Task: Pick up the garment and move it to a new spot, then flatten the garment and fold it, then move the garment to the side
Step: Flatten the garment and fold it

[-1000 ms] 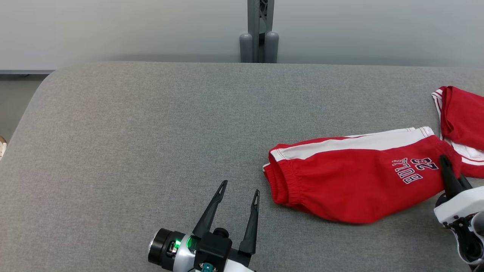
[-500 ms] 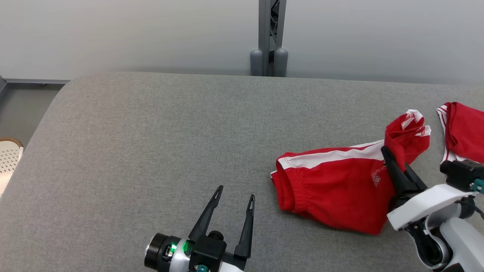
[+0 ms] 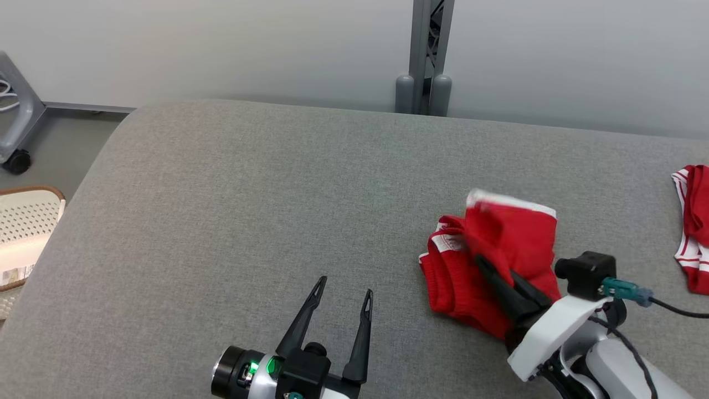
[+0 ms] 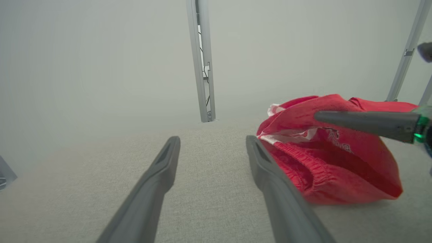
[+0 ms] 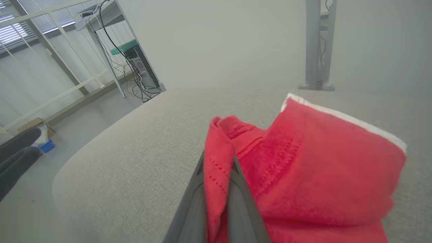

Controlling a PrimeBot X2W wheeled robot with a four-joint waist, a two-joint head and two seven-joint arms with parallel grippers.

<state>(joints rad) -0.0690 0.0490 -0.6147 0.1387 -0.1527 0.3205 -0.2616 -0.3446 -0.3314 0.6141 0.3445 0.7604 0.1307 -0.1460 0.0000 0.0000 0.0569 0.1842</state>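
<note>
The garment, a pair of soft red shorts with white side stripes and a white hem, lies bunched on the right-hand part of the grey fabric-covered table, towards its near edge. Its gathered elastic waistband rests on the cloth surface on the side towards the robot's left, while a flap with the white hem is lifted and doubled over the rest. The right gripper reaches into this heap from the lower right, and the right wrist view shows its two dark fingers pressed close together with a fold of red cloth pinched between them. In the left wrist view one of those fingers lies across the top of the red bundle. The left gripper sits near the table's front edge, to the left of the shorts and apart from them, its fingers spread wide with nothing between them but bare grey cloth. A second red garment with white stripes lies at the far right edge of the table, well apart from the first. Behind the table a grey metal post rises against a pale wall, and a white perforated basket with a brown rim stands on the floor past the table's left end.
</note>
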